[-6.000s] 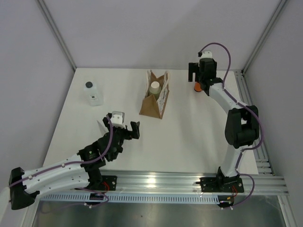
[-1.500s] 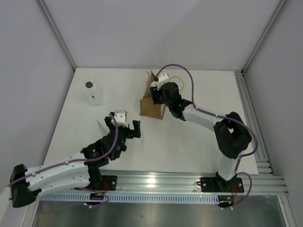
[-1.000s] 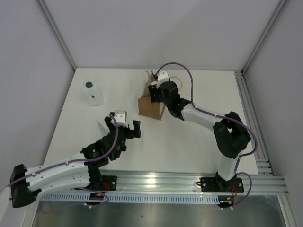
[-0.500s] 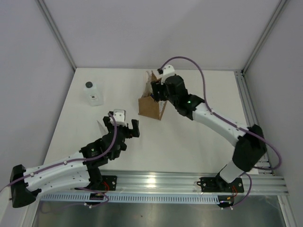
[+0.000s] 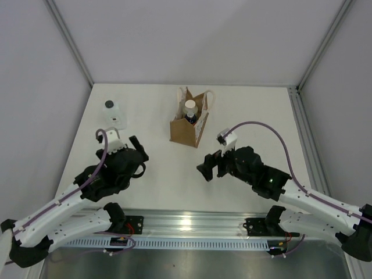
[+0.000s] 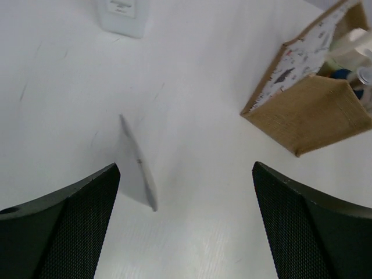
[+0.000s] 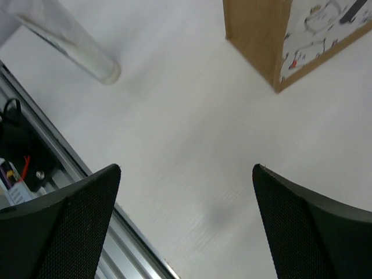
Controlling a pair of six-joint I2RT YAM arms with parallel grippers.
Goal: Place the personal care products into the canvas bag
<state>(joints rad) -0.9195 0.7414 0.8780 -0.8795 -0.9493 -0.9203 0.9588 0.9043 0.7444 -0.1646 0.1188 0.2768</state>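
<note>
The canvas bag (image 5: 187, 129) stands upright at the back middle of the table. The cream-white bottle (image 5: 190, 106) and a dark-blue cap (image 5: 189, 118) show inside it. The orange body is hidden. The clear squarish bottle (image 5: 115, 115) with a dark cap stands at the back left. My left gripper (image 5: 137, 156) is open and empty, near side of that bottle. Its wrist view shows the bottle's base (image 6: 122, 14) and the bag (image 6: 314, 104) to the right. My right gripper (image 5: 207, 165) is open and empty, near side of the bag (image 7: 273, 35).
A thin white card-like piece (image 6: 139, 168) stands on the table just ahead of my left gripper. A pale cylindrical shape (image 7: 67, 43) crosses the right wrist view's top left. The aluminium rail (image 5: 197, 224) runs along the near edge.
My right gripper has left the bag's top and drawn back to the near middle, empty and open. The dark-blue cap now shows in the bag. My left gripper has swung left toward the clear bottle.
</note>
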